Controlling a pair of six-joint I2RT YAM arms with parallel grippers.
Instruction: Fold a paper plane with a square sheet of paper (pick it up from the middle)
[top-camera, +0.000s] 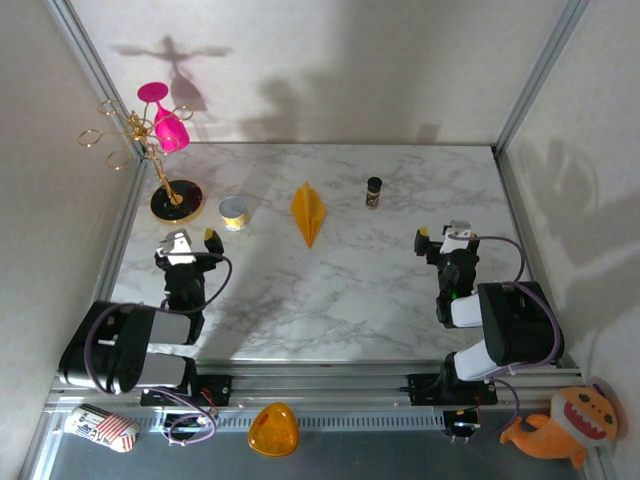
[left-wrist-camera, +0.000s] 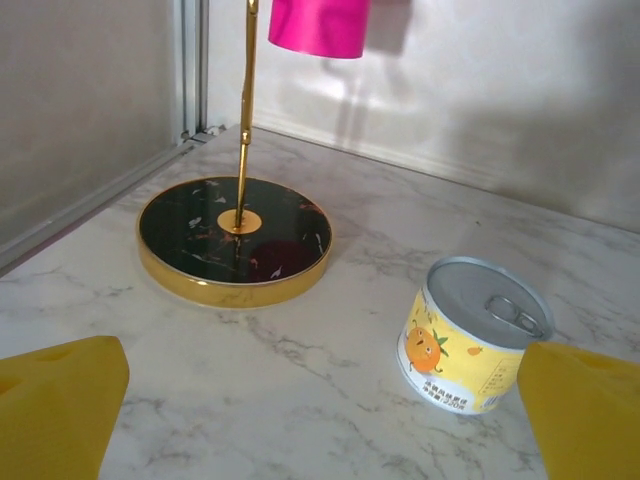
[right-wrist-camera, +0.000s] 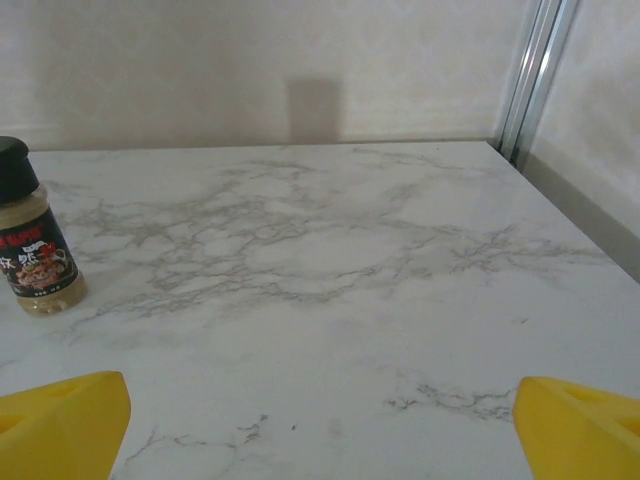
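The paper plane (top-camera: 309, 212) lies flat on the marble table (top-camera: 330, 290) at centre back, a narrow orange-yellow dart with a centre crease, its tip pointing toward the near edge. My left gripper (top-camera: 194, 239) moves above the table at the left, well apart from the plane, open with nothing between its yellow fingertips (left-wrist-camera: 60, 410). On the right my right gripper (top-camera: 440, 234) stands open too, its yellow fingertips (right-wrist-camera: 585, 425) spread over bare marble.
A small yellow tin (top-camera: 234, 211) (left-wrist-camera: 472, 335) sits left of the plane. A gold stand with a black base (top-camera: 176, 200) (left-wrist-camera: 235, 238) holds a pink cup (top-camera: 168, 128). A spice jar (top-camera: 374, 191) (right-wrist-camera: 30, 245) stands right of the plane. An orange dome (top-camera: 273, 430) lies off the table.
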